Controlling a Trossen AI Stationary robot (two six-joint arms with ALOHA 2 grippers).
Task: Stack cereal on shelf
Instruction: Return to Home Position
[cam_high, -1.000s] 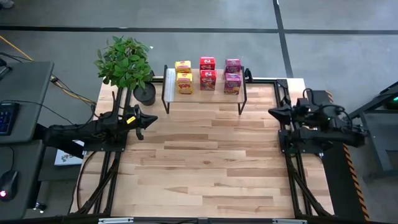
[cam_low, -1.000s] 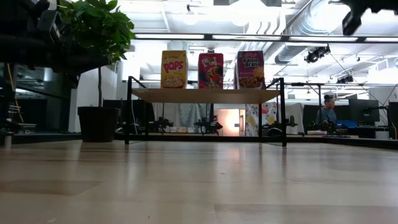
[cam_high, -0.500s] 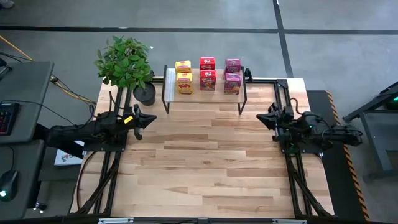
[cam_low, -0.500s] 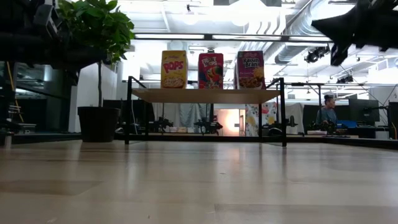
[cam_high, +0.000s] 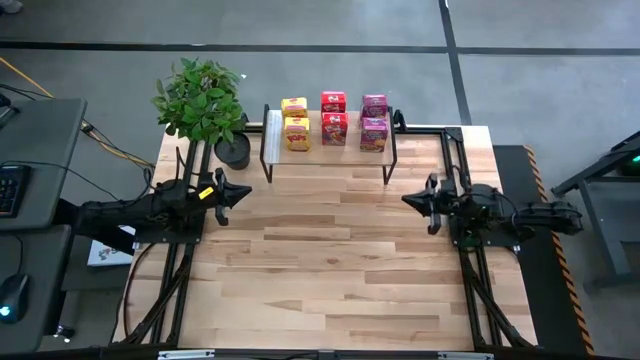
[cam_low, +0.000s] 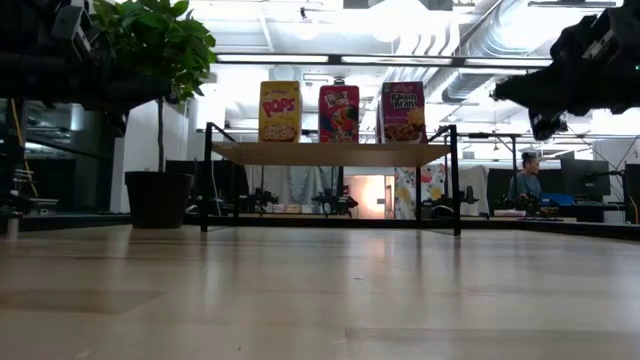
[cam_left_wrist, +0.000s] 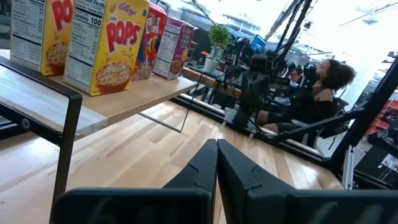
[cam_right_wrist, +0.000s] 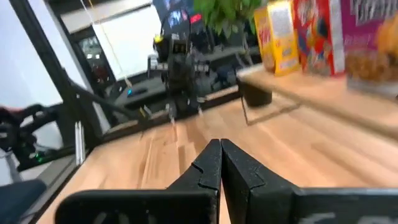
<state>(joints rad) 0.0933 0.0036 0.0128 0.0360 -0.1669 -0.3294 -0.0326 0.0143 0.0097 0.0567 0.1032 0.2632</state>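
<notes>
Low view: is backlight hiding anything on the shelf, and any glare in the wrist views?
Low view: ceiling lights silhouette the right end effector; the cereal boxes on the shelf are well lit. Left wrist view: room behind the right arm is blown out white. Right wrist view: white glare beside the left arm.

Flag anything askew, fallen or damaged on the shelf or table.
Nothing stands out. The six cereal boxes stand upright on the shelf in three pairs: yellow, red, purple. The left gripper and right gripper are shut, empty, clear of it.
</notes>
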